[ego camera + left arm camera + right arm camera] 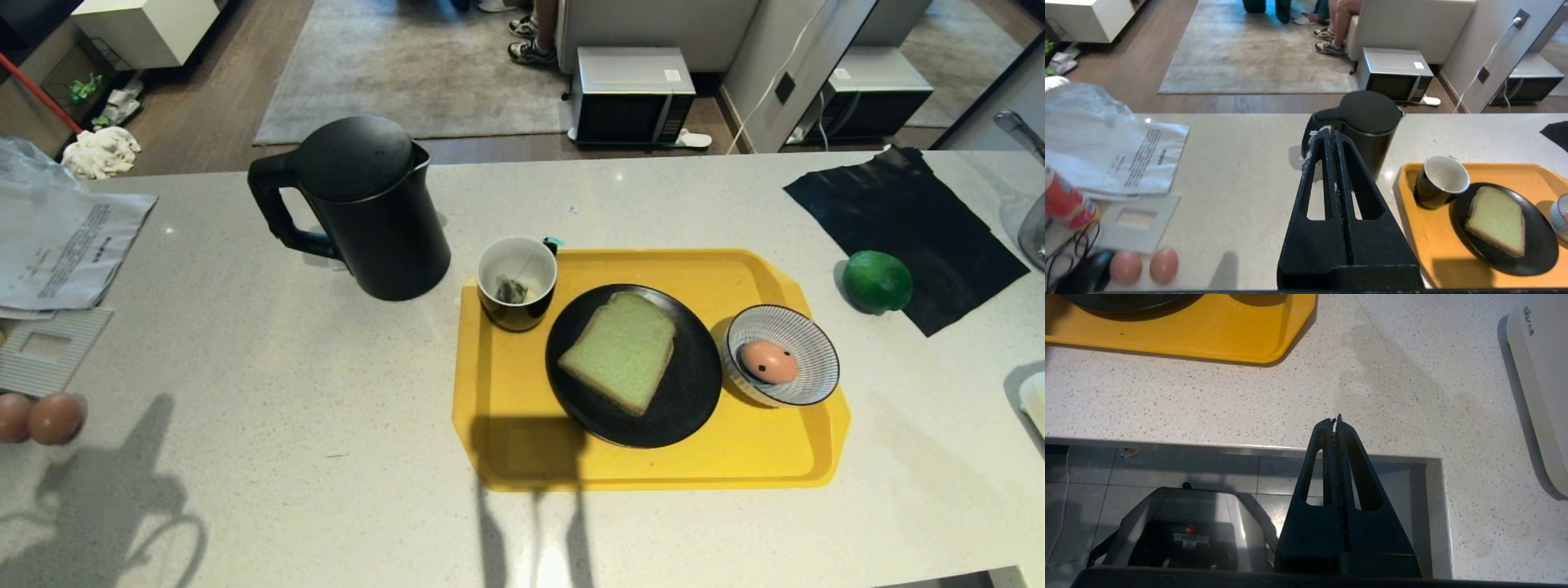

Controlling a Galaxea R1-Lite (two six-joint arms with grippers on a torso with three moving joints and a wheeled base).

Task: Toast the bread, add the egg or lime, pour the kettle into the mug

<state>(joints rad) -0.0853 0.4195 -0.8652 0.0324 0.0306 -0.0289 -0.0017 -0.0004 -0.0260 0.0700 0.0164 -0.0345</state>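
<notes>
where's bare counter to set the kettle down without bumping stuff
The widest bare patch of counter lies between the kettle, the yellow tray and the two brown eggs. A narrower strip runs behind the tray up to the black cloth. The tray itself is crowded: mug, plate, striped bowl.

The head view looks steeply down from above onto the pale surface [326, 425], the yellow tray [506, 392] at centre frame and floor along the top. The left wrist view sits low behind its closed fingers [1327, 171], facing level across the surface toward the kettle [1367, 126], with the tray at lower right. The right wrist view hangs close over the surface's near edge, its shut fingers [1337, 457] mid-frame. All three views share the tray.
</notes>
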